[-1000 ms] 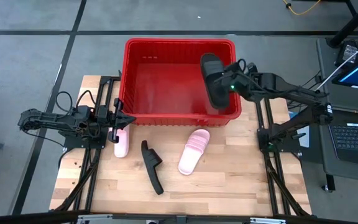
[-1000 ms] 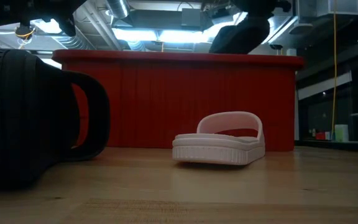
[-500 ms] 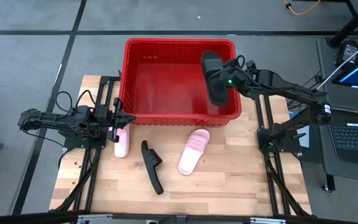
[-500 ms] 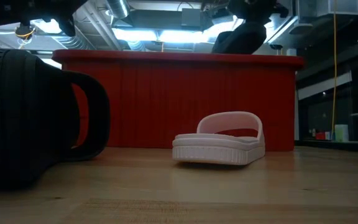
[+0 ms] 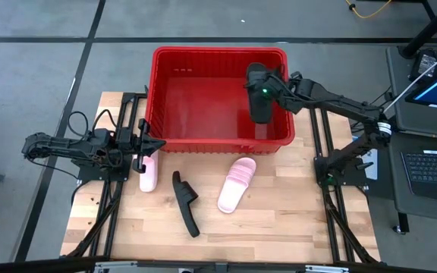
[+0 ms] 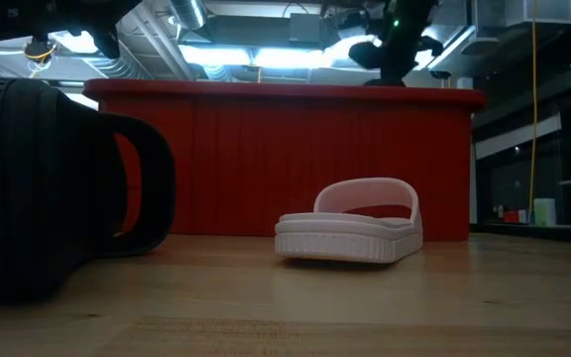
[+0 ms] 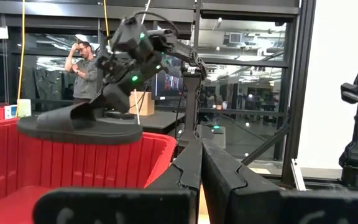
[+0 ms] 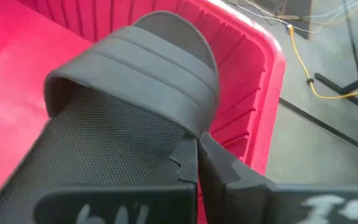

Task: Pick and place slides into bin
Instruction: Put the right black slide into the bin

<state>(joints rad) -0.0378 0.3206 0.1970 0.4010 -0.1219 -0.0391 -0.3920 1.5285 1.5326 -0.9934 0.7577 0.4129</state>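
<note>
My right pincer [image 5: 267,93] is clamped on a black slide [image 5: 259,102], held level over the right end of the red bin [image 5: 169,57], above its rim. It looks like light, stiff foam, with no sag from the edge grip. I'd grab by the sole edge or ribbed strap. Left pincer [image 5: 144,145] is closed and empty at the bin's front-left corner, above one pink slide [image 5: 149,174]. The other pink slide [image 5: 237,184] and second black slide [image 5: 186,202] are on the counter [image 5: 279,220].

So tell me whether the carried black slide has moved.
Yes. In the high view the black slide, in the right end effector, shifted toward the bin's far rim.
</note>
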